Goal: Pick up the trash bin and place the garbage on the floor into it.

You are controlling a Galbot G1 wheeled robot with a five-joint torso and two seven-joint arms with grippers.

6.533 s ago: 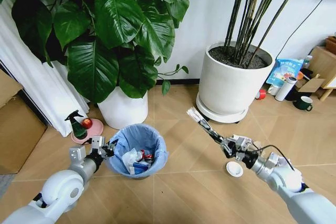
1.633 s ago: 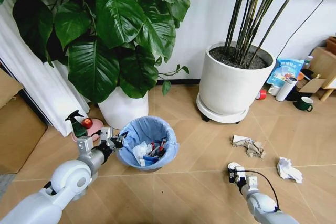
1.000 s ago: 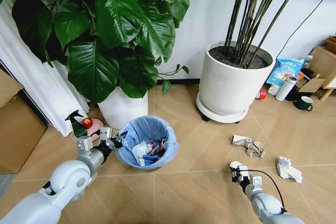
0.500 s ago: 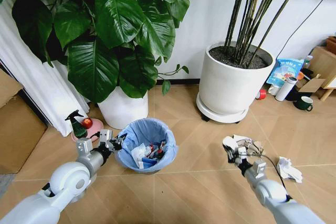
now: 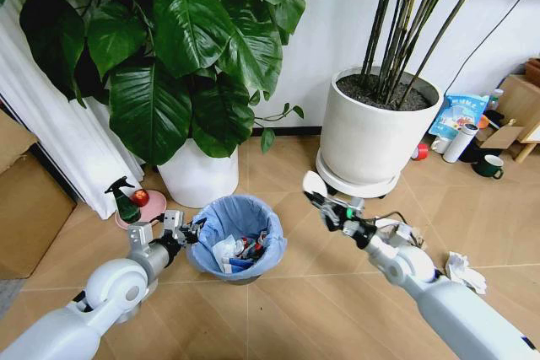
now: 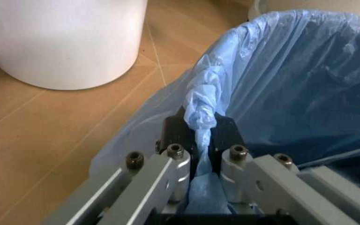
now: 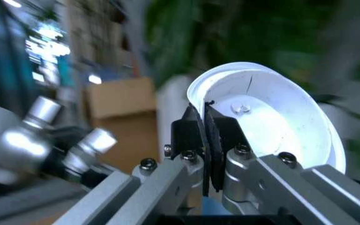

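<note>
The trash bin, black with a light-blue bag over its rim, stands on the floor in front of the leafy plant's pot. My left gripper is shut on its left rim; the left wrist view shows the fingers pinching the bunched bag. Litter lies inside the bin. My right gripper is raised to the right of the bin, shut on the edge of a white round disc. A crumpled white paper wad lies on the floor at the right. A grey-brown wrapper is partly hidden behind my right arm.
A large white pot with bamboo-like stems stands behind my right arm. The leafy plant's white pot is behind the bin. A green spray bottle and pink dish sit at the left. A cardboard box is far left, cups and bottles far right.
My right gripper lifted the white disc off the floor and swung it up and left toward the bin. The left gripper kept its hold on the bin rim.
</note>
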